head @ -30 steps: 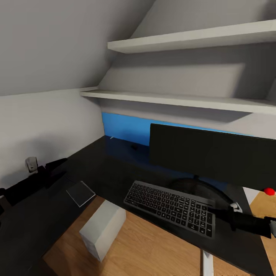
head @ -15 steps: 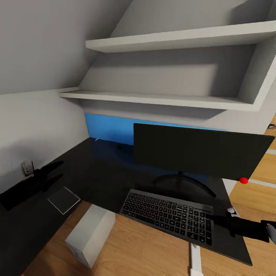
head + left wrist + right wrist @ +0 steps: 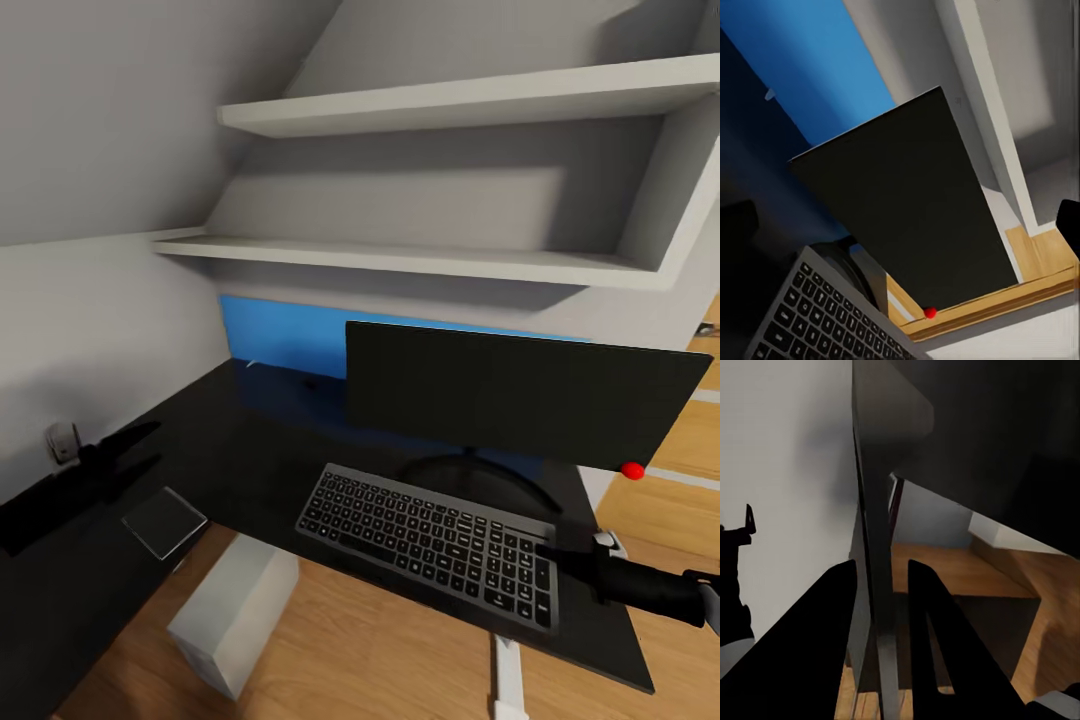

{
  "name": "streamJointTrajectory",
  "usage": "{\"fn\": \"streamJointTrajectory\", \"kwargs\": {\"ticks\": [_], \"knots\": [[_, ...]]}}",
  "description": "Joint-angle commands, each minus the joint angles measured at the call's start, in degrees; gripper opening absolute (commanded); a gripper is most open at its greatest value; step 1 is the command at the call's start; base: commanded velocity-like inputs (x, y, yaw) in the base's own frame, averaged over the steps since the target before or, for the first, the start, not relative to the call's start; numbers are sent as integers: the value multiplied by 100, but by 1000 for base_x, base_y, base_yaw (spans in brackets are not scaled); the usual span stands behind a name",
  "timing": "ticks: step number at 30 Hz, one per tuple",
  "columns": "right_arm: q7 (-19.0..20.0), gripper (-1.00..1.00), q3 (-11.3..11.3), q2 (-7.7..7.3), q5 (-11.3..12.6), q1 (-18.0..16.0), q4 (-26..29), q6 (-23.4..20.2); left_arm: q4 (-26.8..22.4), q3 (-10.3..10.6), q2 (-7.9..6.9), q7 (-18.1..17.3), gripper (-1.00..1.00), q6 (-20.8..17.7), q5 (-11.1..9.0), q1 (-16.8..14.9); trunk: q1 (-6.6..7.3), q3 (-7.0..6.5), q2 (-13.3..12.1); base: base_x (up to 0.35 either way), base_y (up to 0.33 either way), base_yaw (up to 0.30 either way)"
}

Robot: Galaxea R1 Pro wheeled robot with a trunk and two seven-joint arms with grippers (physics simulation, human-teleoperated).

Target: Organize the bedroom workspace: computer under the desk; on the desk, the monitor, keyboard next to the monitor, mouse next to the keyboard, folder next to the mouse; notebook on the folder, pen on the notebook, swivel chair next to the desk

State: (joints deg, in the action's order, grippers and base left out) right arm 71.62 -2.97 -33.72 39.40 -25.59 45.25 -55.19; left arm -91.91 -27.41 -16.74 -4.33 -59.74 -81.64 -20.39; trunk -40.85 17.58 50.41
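The black monitor (image 3: pixel 520 400) stands on the glossy black desk (image 3: pixel 250 440), its red dot at the lower right corner. In front of it lies the keyboard (image 3: pixel 430 540). My right gripper (image 3: pixel 555 562) is shut on its right end, and the right wrist view shows the fingers (image 3: pixel 844 607) on either side of the thin keyboard (image 3: pixel 874 547). My left gripper (image 3: pixel 125 450) hovers open over the desk's left wing, next to a thin square notebook (image 3: pixel 165 520). The grey computer (image 3: pixel 235 610) sits on the floor under the desk. The swivel chair and the folder are out of view.
A long blue panel (image 3: pixel 285 335) runs along the wall behind the desk, under two white shelves (image 3: pixel 420 260). A small white sliver (image 3: pixel 252 362) and a small dark lump (image 3: pixel 310 383) lie at the desk's back. A white desk leg (image 3: pixel 508 680) stands on the wood floor.
The head view swung between the oldest frame and the middle one. Since then the keyboard has moved a little left and back toward the monitor, held in my right gripper. The left arm is still.
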Motion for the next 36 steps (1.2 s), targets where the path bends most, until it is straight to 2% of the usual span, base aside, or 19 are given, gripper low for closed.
{"fn": "streamJointTrajectory", "kwargs": {"ticks": [1,5,7,8,9,15,21,26,30,34,36], "knots": [[6,-100,-18,-7,19,-7,-8,-19,-1,-20,-1,-67,100,-26,53,2,-1,7,4,0,-243,0],[5,-100,-19,-5,0,-4,-22,-13,-2,-166,2,-126,100,-26,52,41,-1,7,4,0,-292,0],[7,-100,-19,0,-125,-1,-16,-13,-3,-201,2,-137,100,-26,52,51,-1,7,4,0,-322,0],[13,-100,-13,22,-432,-5,1,-17,-3,-235,-2,-144,100,-26,52,69,-1,7,4,0,-335,0],[14,-100,-12,30,-493,-4,5,-14,-5,-243,-3,-145,100,-26,52,73,-1,7,4,0,-339,0],[8,-100,-3,56,-604,-4,-31,-11,-11,-238,-1,-151,100,-26,52,113,-1,7,4,-10,-305,20],[3,-100,-2,65,-614,-5,-48,-9,-15,-217,11,-160,100,-26,52,423,-1,7,4,-12,-85,56],[7,-100,-2,67,-613,-5,-48,-3,-18,-162,51,-161,100,-26,58,759,-1,7,4,-2,-17,17],[9,-100,-1,67,-610,-6,-44,-2,-20,-43,72,-260,100,-24,110,1203,-1,7,4,-1,-5,5],[10,-100,0,67,-610,-7,-40,-1,-19,-11,62,-442,100,39,155,1799,-1,7,4,0,-2,2],[10,-100,4,67,-605,-7,-25,-1,-15,9,81,-491,100,186,339,2156,-1,7,4,0,0,0]]}}
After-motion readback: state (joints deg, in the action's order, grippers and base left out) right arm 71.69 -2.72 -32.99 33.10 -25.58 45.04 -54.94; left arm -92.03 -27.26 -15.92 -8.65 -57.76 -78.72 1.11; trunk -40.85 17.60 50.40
